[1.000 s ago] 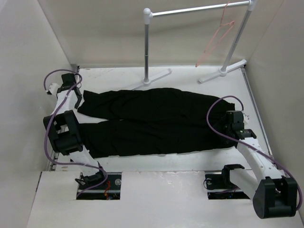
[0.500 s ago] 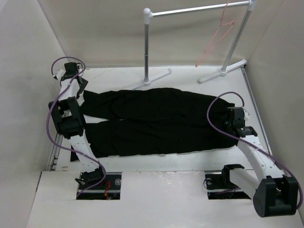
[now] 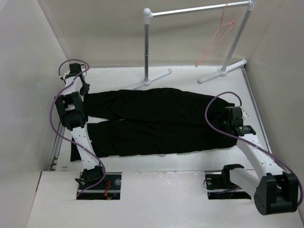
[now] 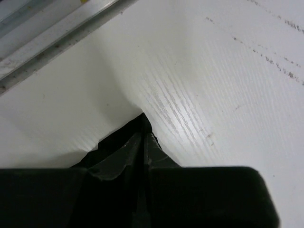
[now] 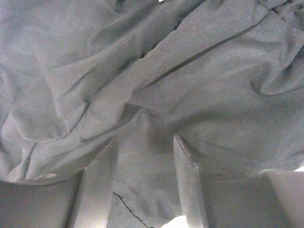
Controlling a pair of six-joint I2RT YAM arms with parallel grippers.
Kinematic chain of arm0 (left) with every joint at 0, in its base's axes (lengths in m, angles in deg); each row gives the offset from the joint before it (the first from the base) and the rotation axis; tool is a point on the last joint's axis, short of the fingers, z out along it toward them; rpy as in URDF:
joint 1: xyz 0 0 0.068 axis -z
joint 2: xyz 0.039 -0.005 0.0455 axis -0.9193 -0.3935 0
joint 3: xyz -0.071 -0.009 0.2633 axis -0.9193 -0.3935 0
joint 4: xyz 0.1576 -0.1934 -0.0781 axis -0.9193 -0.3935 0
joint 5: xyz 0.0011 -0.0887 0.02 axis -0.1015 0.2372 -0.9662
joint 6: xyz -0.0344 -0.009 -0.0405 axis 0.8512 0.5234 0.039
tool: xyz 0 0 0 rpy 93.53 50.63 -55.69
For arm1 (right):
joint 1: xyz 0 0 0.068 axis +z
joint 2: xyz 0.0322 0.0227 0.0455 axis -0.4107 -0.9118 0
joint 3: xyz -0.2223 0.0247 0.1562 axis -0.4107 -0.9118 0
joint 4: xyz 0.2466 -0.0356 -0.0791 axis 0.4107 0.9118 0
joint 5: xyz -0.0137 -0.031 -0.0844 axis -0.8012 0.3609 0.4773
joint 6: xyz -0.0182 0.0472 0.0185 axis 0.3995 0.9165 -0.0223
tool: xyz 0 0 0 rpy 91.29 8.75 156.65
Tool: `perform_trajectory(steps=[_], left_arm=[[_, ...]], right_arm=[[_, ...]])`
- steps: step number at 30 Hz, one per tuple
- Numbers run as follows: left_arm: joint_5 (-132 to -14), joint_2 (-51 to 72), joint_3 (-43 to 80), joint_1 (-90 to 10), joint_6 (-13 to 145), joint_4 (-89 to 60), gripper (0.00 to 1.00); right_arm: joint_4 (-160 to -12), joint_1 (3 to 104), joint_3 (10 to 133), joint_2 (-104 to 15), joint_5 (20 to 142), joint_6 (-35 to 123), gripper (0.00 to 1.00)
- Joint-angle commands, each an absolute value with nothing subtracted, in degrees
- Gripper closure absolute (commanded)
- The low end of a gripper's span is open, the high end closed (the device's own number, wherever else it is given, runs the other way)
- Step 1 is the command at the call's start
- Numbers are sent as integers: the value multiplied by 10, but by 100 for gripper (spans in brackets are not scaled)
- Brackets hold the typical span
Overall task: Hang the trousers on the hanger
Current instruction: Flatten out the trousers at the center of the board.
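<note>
Trousers (image 3: 156,121) lie flat across the table (image 3: 190,78), well apart from the pink hanger (image 3: 214,40) on the far-right rack (image 3: 147,47). Left gripper (image 4: 144,124) is pressed shut at their far-left corner, near the rail (image 4: 47,42); any cloth caught, can't tell. Right gripper (image 5: 144,137) has its jaws apart over the fabric at the right end, gripping nothing.

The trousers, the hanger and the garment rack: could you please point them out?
trousers (image 3: 156,121), top view, middle of the legs
hanger (image 3: 213,42), top view, midway down its wire triangle
garment rack (image 3: 147,47), top view, left upright tube

No readable txt, labels, brands, nos. or signs in any view.
</note>
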State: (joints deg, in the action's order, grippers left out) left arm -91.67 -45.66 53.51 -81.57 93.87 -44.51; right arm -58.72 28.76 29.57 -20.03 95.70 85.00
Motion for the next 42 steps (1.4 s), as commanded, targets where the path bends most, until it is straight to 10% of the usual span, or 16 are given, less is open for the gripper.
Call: perform_trajectory(steps=[1,11,20,26,34,42], left_arm=[[-951,-384,552,-833,946,-468,97],[-969,-138,401,-838,943,-502,97],[-976,-424,723,-848,940,-586,95],[-966,-542,834,-852,944,-608,58],[-964,-333,555,-800,948,-467,32],[-926,-154,258,-554,961,-347,37]], right_arm=[[-618,289,294,-208,967,841,39],[-697,285,295,-323,979,854,27],[-666,294,321,-306,983,854,23],[-635,285,371,-279,1016,855,23],[-721,162,507,-427,980,806,86],[-735,121,627,-628,936,781,36]])
